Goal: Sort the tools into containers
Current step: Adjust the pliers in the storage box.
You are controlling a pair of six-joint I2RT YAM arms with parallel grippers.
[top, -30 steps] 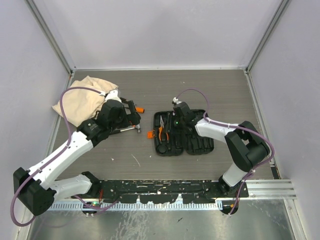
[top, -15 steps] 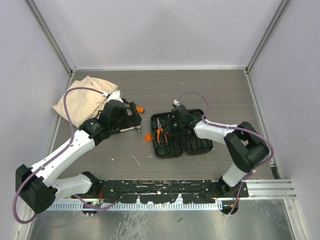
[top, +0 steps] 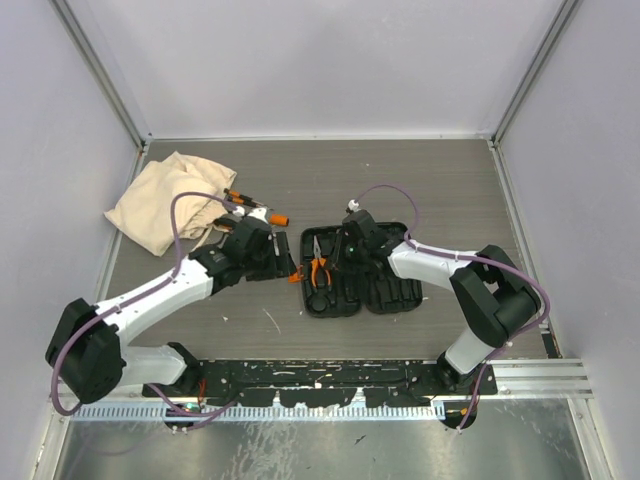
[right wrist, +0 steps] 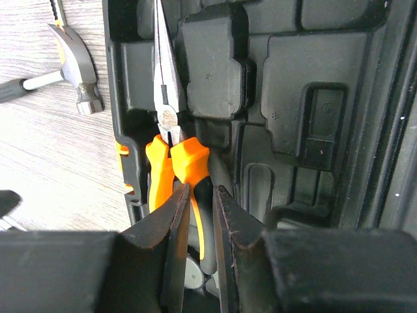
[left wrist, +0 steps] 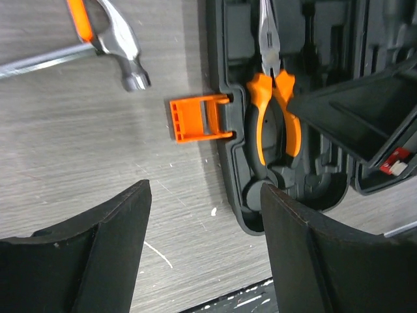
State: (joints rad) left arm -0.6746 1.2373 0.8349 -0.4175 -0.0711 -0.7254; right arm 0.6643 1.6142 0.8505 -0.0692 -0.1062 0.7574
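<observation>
The orange-handled pliers [top: 318, 267] lie in a slot at the left of the open black tool case [top: 385, 290]. My right gripper [right wrist: 202, 190] is over them, its jaws open narrowly at the pliers' [right wrist: 171, 166] right handle. My left gripper [left wrist: 203, 188] hangs open over bare table at the case's [left wrist: 229, 195] left rim, nothing between its fingers [left wrist: 98, 248]. The small claw hammer [left wrist: 120, 59] lies on the table left of the case, beyond an orange latch [left wrist: 195, 119]. Two screwdrivers [top: 240, 198] lie near the cloth bag, one with an orange end [top: 278, 218].
A beige cloth bag [top: 160, 200] sits at the back left of the wooden table [top: 420, 190]. Grey walls enclose the table on three sides. A black rail [top: 320, 378] runs along the near edge by the arm bases.
My left arm swung right from the hammer to the case's left rim, its jaws narrowing a little. The right jaws closed in on the pliers' handle. The case shifted slightly left.
</observation>
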